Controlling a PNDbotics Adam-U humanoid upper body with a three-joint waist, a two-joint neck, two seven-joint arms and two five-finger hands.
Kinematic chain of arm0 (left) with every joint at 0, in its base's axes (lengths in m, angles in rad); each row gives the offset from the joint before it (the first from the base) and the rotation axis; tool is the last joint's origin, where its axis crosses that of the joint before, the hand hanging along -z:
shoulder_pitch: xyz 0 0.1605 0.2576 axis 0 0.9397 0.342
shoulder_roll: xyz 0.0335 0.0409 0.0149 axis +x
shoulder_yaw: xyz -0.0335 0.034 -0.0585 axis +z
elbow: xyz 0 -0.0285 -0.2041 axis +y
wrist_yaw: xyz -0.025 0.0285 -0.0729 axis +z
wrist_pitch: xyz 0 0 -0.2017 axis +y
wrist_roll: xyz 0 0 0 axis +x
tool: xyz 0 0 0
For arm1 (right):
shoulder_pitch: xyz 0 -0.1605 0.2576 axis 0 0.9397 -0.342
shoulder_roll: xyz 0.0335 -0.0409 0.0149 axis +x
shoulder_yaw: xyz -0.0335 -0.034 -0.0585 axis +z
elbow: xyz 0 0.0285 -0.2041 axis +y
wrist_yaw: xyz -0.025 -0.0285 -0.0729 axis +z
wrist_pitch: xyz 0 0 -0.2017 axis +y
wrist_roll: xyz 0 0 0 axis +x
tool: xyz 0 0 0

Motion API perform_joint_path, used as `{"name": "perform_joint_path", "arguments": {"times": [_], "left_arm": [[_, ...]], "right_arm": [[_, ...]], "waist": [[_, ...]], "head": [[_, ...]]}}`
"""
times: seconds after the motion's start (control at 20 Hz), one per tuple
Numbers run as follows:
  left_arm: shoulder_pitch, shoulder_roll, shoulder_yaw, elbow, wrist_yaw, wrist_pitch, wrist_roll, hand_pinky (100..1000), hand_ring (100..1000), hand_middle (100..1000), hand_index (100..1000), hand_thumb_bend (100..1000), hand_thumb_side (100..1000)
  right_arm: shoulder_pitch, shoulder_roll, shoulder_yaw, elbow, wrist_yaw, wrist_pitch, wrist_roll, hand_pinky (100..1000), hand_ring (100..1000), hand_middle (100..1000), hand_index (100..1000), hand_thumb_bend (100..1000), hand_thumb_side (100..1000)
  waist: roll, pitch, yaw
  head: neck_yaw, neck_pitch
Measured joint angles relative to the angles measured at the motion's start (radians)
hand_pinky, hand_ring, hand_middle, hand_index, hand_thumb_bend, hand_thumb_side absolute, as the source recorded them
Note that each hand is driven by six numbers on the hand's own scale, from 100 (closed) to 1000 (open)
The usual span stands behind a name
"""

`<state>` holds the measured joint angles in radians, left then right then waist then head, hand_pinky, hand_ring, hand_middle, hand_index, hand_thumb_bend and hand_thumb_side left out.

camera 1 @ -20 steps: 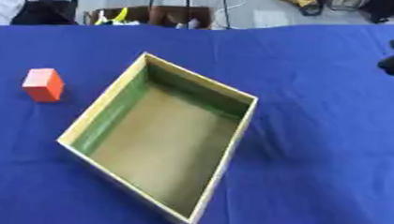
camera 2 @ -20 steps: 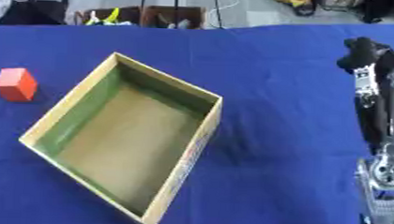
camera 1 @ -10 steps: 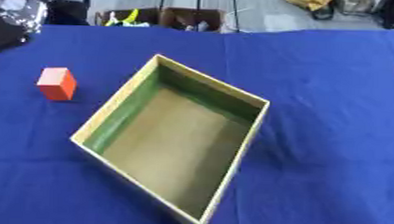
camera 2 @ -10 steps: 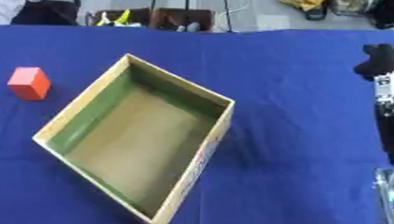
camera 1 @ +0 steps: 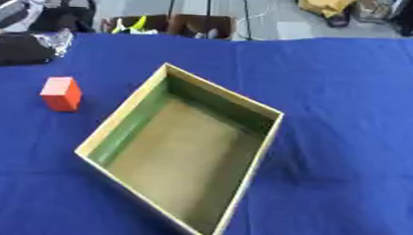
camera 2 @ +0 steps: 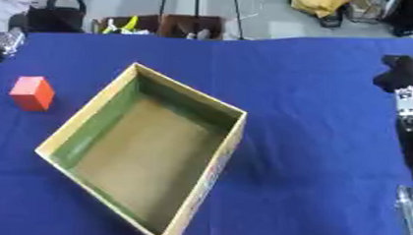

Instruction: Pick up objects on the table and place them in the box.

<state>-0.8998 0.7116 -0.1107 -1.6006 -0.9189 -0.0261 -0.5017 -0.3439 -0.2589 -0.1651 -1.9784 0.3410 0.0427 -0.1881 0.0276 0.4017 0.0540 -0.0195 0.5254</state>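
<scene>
Fingers of the black right hand (camera 2: 399, 72) hanging at the right edge, posture impossible to tell, holding nothing visible. Lying well to their left, past bare blue cloth (camera 2: 312, 143): the open rectangular cardboard box with green inner walls (camera 2: 228, 140), empty. Sitting beyond its far-left wall: a small orange-red block (camera 1: 62, 93). Probably light, rigid, not fragile; taking it across two opposite flat faces. Left hand showing at the upper left edge.

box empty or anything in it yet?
Empty. The box shows only its bare brown floor; the orange block sits outside on the blue table, to its left.
</scene>
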Motion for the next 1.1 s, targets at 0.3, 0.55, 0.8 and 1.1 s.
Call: {"name": "perform_joint_path", "arguments": {"times": [0.3, 0.55, 0.8, 1.1], "left_arm": [[-0.027, -0.009, -0.003, 0.094, -0.054, -0.026, -0.103, 773, 895, 909, 1000, 263, 793], [-0.045, -0.009, -0.002, 0.161, -0.049, -0.054, -0.193, 787, 901, 912, 1000, 392, 821], [-0.054, -0.009, -0.002, 0.216, -0.057, -0.074, -0.252, 811, 908, 901, 1000, 530, 728], [-0.066, -0.009, -0.002, 0.266, -0.102, -0.087, -0.346, 811, 903, 935, 1000, 419, 575]], "right_arm": [[0.000, -0.001, 0.000, 0.000, 0.000, 0.000, 0.000, 711, 650, 528, 748, 531, 1000], [0.000, -0.003, 0.000, 0.000, 0.000, 0.000, 0.000, 711, 650, 528, 748, 532, 1000], [0.001, -0.007, 0.000, 0.000, 0.000, 0.000, 0.000, 711, 650, 528, 748, 533, 1000], [0.002, -0.007, 0.000, 0.000, 0.000, 0.000, 0.000, 711, 650, 527, 748, 533, 1000]], "waist": [[0.000, 0.005, -0.005], [0.002, 0.005, -0.005], [0.002, 0.005, -0.005], [0.002, 0.005, -0.005]], "head": [[0.001, -0.001], [0.001, -0.008], [0.001, -0.009], [0.002, -0.014]]}}
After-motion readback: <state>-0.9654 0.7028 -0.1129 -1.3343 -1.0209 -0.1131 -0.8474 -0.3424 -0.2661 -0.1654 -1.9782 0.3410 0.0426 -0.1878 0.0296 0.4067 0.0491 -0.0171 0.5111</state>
